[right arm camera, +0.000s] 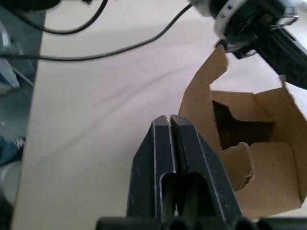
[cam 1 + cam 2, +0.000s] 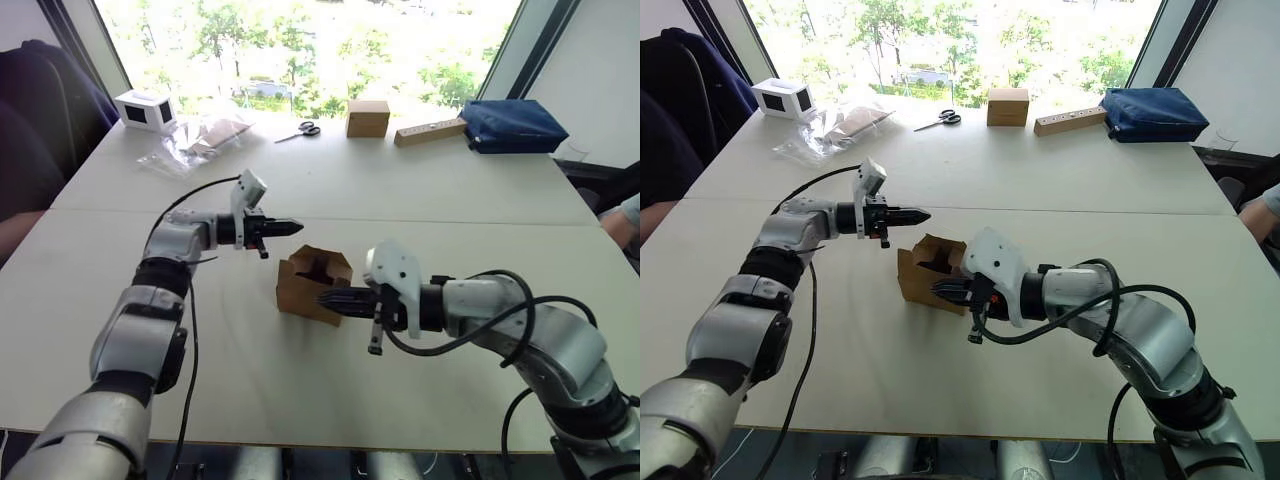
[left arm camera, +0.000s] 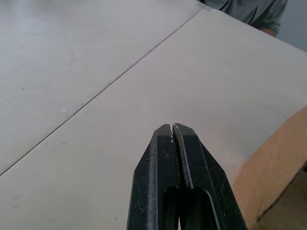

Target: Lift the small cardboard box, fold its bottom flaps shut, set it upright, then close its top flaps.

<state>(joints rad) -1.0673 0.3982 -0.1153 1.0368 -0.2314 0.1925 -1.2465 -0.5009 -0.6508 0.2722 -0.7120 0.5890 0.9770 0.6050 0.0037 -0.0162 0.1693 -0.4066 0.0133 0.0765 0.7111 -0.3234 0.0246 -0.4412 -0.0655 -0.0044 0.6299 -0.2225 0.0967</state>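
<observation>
The small cardboard box [image 2: 300,290] stands on the table near the middle, plain brown, its inside showing. Its top flaps [image 2: 322,262] stick up open; in the right wrist view one tall flap [image 1: 204,91] rises at the far side and a rounded tongue flap [image 1: 240,160] hangs inward. My right gripper [image 2: 322,298] is shut with nothing in it, its tip at the box's near right side. My left gripper [image 2: 297,228] is shut and empty, hovering just above and behind the box, pointing to the right. The box's corner [image 3: 273,167] lies beside the left fingers.
At the table's far edge stand a cube-shaped brown box [image 2: 367,118], a long tan block [image 2: 430,131], a blue bag [image 2: 512,125], scissors [image 2: 308,128], a white box [image 2: 145,109] and a plastic bag [image 2: 200,140]. A person's arm [image 2: 625,220] shows at the right edge.
</observation>
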